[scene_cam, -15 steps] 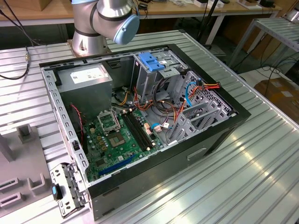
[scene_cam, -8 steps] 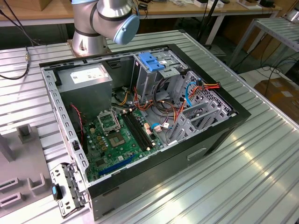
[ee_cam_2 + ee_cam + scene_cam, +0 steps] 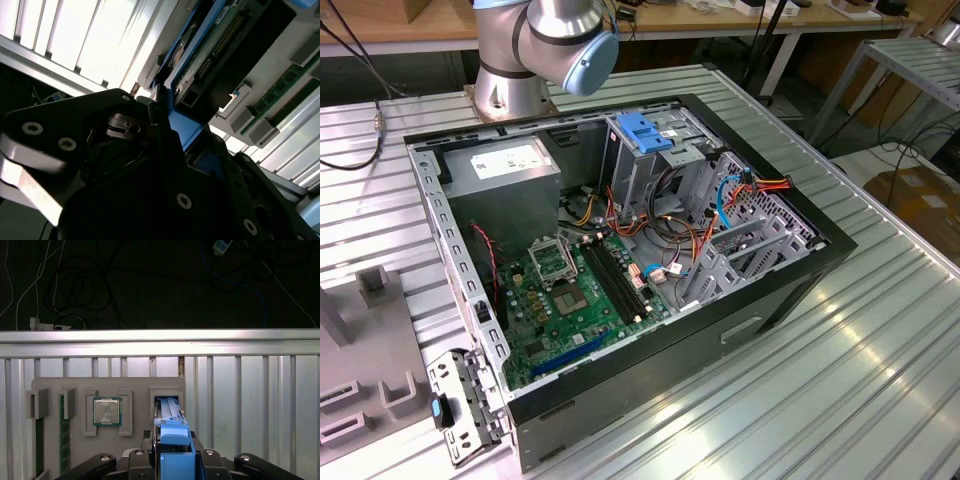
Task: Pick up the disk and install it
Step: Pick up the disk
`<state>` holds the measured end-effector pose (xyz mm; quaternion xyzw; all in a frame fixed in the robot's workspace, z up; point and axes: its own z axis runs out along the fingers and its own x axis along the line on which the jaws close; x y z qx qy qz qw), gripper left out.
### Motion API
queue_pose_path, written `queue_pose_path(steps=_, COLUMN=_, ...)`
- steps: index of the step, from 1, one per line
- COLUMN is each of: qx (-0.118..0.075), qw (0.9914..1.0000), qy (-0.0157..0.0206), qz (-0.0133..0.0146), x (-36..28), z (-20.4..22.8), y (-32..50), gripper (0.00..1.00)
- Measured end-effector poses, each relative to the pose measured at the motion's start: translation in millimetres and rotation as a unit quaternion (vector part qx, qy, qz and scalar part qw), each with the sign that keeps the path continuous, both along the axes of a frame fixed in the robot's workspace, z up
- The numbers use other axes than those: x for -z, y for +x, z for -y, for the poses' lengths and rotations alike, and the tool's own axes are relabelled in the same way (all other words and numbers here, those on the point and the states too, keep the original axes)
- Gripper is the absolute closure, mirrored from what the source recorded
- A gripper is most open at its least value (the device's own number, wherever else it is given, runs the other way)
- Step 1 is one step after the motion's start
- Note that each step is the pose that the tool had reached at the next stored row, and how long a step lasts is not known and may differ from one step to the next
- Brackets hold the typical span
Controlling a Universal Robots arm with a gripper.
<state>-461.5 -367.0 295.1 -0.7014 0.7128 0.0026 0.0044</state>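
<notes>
Gripper [image 3: 174,442] sat closest to the lens, clamped on the blue rails of the disk [image 3: 175,432], which stood on edge with its far end in a slot of the grey tray [image 3: 135,385]. Slot walls hugged it on both sides. Next slot over held a processor chip [image 3: 107,411], memory sticks [image 3: 64,440] past that. Open computer case [image 3: 800,290] lay on the ribbed table [image 3: 880,400].

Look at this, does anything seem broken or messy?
Nothing stands out. The computer case lies open on its side with tangled wires inside, which suits the job. In the first wrist view the disk stands straight on edge in its grey holder slot, with the gripper at it.
</notes>
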Motion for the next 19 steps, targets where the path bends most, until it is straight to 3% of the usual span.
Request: queue_pose_path(steps=19, qx=0.0, qw=1.0, qy=0.0, qz=0.0001, x=-5.1, z=0.0, y=0.0, gripper=0.63)
